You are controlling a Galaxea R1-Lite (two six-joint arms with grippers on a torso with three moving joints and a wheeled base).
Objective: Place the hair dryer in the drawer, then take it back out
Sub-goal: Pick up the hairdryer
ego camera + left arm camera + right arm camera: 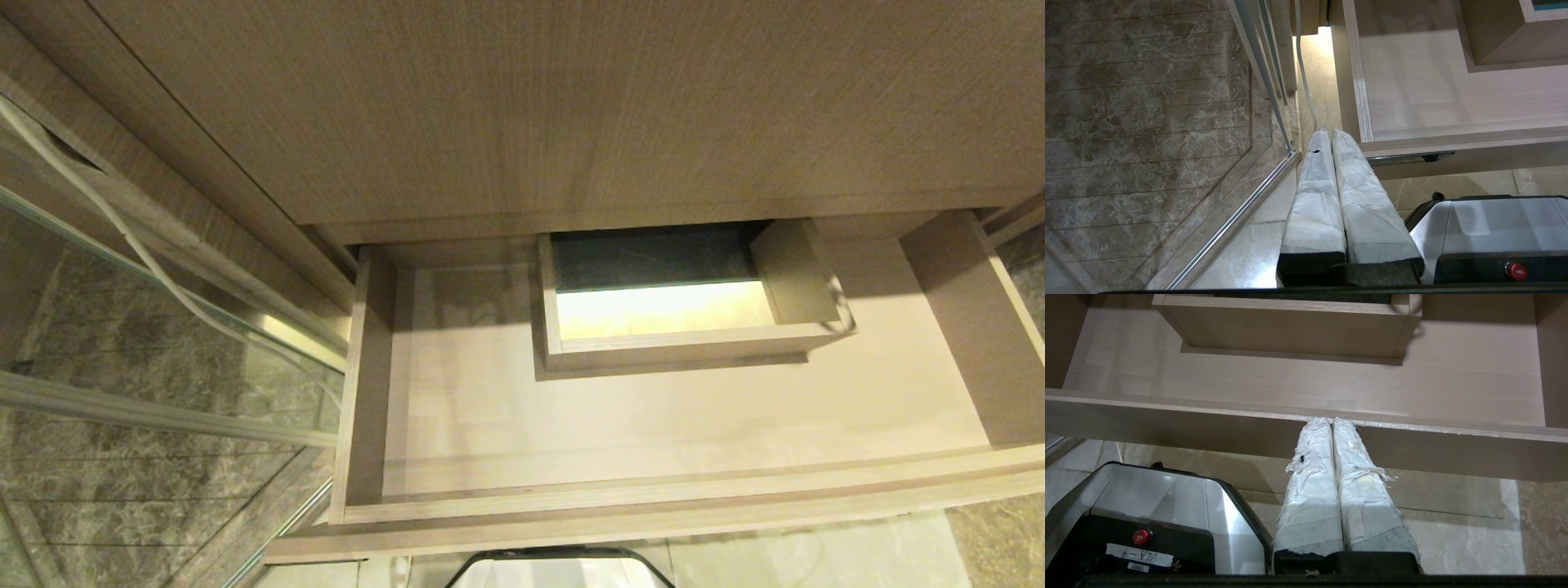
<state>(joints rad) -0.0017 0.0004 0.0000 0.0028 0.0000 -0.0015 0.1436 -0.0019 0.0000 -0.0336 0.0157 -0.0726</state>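
The wide, shallow, light-brown wood-grain drawer [678,425] is pulled out. The left tool [1331,132] and right tool [1331,420] are closed, nothing gripped, beside its front.

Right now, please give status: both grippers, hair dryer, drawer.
Left gripper shut, empty. Right gripper shut, empty, by the drawer front. Drawer open, no hair dryer in view. Nothing in the way.

Drawer [678,425]: light wood-grain laminate, matt, smooth inside, raw-looking edge banding on the front rim. Fingers [1327,465] of both grippers wrapped in white cloth-like tape, frayed and rough on the right. Floor [1147,122] brown veined marble tile, glossy; robot base [1167,506] brushed silver metal and black plastic.
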